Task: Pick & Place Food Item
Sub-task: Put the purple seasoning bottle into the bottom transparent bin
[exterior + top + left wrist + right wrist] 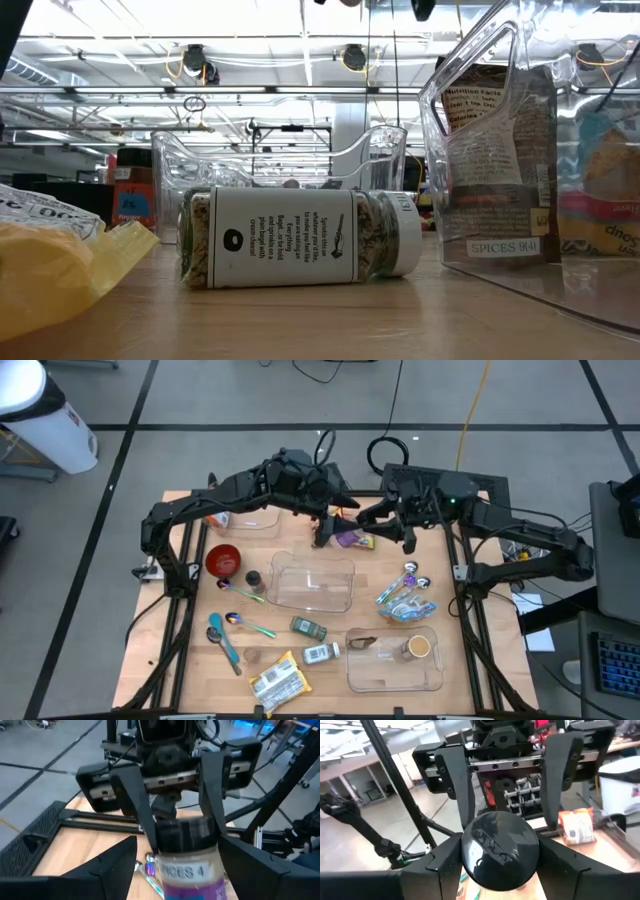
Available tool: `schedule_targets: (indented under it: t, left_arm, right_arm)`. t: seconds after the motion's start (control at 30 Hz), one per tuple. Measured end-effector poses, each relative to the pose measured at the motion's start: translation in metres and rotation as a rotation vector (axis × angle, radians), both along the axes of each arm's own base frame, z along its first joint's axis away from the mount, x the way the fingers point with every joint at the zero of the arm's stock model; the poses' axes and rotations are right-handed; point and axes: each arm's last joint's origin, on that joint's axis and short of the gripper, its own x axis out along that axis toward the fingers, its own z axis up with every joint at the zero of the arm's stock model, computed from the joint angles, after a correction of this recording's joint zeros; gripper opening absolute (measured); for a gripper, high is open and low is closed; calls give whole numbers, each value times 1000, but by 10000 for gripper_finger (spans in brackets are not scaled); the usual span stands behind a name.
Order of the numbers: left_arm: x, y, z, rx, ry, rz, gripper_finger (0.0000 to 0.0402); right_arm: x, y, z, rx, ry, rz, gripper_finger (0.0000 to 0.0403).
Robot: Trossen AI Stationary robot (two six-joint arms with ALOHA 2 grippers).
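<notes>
Both arms reach to the table's far middle; left gripper and right gripper face each other.

Robotics lab or test hall, not a home kitchen. Wooden worktop sits inside a black metal frame on a grey floor marked with dark lines, loose cables trailing across it. Low view looks into an open industrial room: exposed ceiling trusses, strip lights, hanging cable reels.
</notes>
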Motion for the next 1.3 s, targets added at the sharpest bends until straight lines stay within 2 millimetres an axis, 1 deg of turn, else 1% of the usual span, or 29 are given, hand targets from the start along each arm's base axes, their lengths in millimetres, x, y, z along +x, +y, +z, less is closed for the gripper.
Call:
schedule_targets:
  t: [0.17,0.3,0.6,0.7,0.83,0.97,1.3]
  left_arm:
    - [-1,1,-2,-9,19,1,299]
    - [-8,2,6,8,-4,6,303]
    - [-44,0,38,29,-85,28,290]
    - [-52,-2,45,30,-104,28,285]
    - [-57,-3,48,19,-107,28,281]
    - [-58,-4,48,14,-97,26,281]
    - [-58,-4,47,-12,-91,39,282]
  right_arm:
    - [5,2,-5,7,26,13,197]
    - [1,4,-1,1,6,16,197]
    - [-10,11,6,2,-3,55,197]
    - [-11,19,7,-10,-12,90,197]
    - [-9,32,7,-31,-14,143,197]
    - [-7,45,5,-55,3,162,197]
    - [-7,78,-10,-145,133,161,197]
